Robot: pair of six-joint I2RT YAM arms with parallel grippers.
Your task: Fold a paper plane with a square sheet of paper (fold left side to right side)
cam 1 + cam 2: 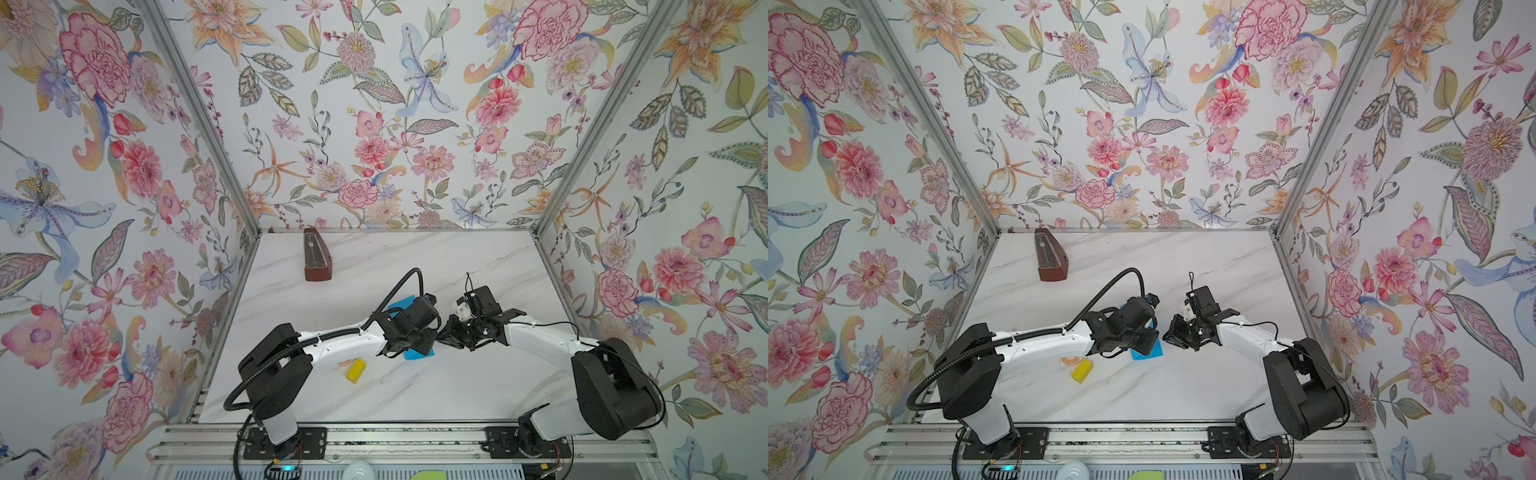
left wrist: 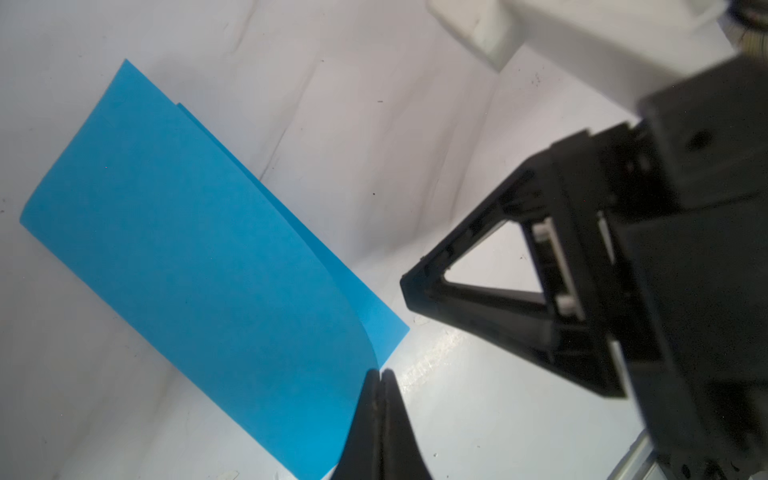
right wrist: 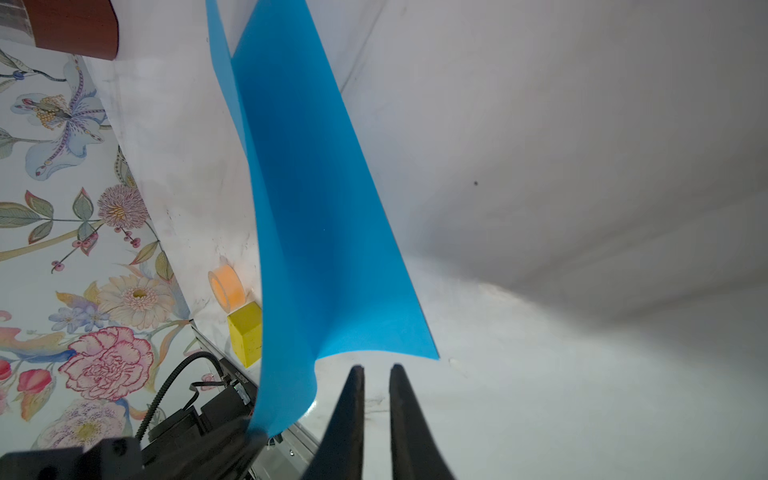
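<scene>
My left gripper pinches the limp, featherlight square sheet of paper at its five-o'clock corner; my right gripper, slightly apart and empty, should nip the three-o'clock edge.

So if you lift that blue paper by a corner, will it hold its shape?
Probably not: the square sheet of paper bows softly where one layer is lifted. It looks thin and light, so a push would likely buckle it.
</scene>
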